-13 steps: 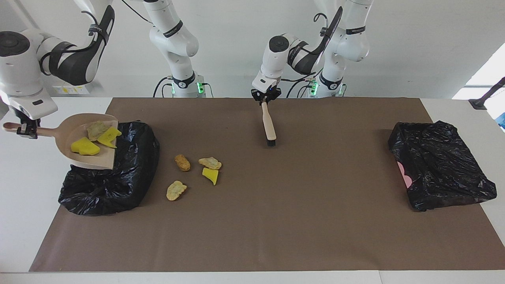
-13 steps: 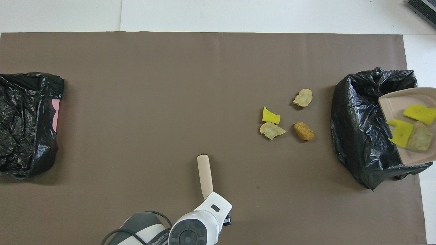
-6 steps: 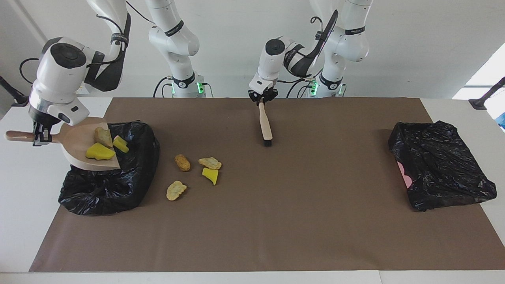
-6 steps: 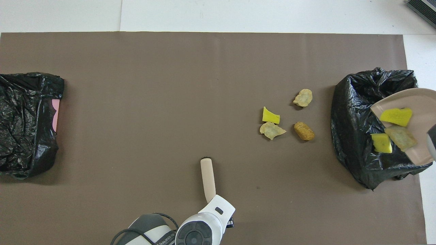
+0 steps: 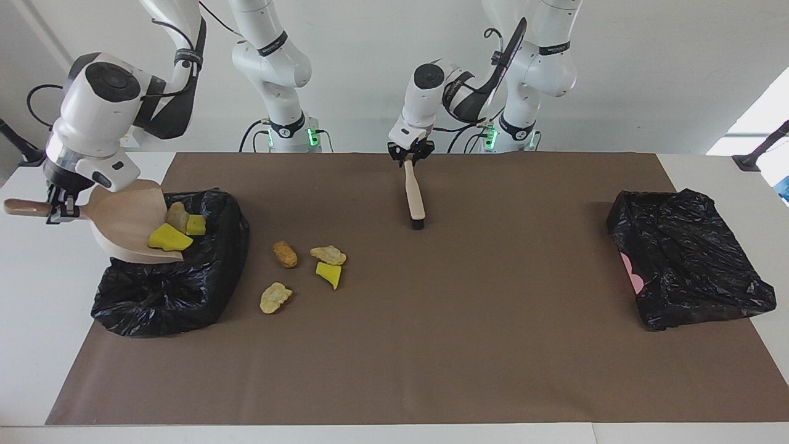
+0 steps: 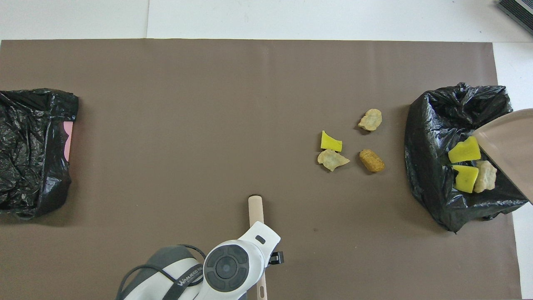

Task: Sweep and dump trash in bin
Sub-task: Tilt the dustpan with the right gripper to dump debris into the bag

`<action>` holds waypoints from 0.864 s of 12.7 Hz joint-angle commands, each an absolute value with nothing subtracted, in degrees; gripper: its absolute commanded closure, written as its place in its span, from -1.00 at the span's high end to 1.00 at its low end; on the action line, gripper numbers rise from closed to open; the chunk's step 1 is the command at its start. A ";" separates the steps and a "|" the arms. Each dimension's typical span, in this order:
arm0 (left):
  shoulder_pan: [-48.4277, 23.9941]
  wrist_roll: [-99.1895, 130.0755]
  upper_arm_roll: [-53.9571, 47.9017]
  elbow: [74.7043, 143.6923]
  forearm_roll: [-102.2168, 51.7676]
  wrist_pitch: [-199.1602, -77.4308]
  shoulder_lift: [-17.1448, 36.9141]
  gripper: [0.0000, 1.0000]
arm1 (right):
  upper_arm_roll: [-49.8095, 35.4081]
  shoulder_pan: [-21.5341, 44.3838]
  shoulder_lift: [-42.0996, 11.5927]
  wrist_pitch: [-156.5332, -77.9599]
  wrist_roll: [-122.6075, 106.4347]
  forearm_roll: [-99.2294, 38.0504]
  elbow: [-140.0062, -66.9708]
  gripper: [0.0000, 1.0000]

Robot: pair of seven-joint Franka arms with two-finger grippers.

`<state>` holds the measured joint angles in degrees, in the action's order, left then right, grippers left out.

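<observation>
The right gripper's fingers are closed on the handle of the dustpan, which is held tilted over the bin, a black bag on the brown mat at the right arm's end of the bench. Three scraps are seen at the pan's lowered lip above the bin's mouth: a yellow wedge, a tan lump and a small yellow piece. Four loose scraps are left on the mat just beside the bin, toward the left arm's end. The left gripper is poised at the top of the brush, well apart from the bin; whether the brush is gripped cannot be told. A second black bag lies at the left arm's end, farthest from the bin.

From overhead, the dustpan is cut off at the picture's edge over the bin. The three scraps are shown against the black plastic inside the bin's rim. The four loose scraps are clustered near the bin. The brush is partly covered by the left arm.
</observation>
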<state>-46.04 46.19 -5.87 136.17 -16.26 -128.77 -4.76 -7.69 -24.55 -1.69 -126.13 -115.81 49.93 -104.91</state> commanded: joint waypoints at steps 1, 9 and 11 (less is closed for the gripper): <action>-39.23 44.82 -5.98 132.03 -12.42 -123.50 -5.36 1.00 | -7.91 -26.28 -0.26 -128.15 -117.86 51.42 -106.26 -1.00; -15.49 20.96 -5.89 127.88 -3.89 -115.58 -8.08 1.00 | -10.90 -24.27 -0.35 -124.91 -117.25 40.02 -103.98 -1.00; -9.78 12.70 -5.89 126.57 -2.81 -114.97 -8.17 1.00 | -10.99 -23.12 -0.35 -123.58 -117.33 35.53 -104.24 -1.00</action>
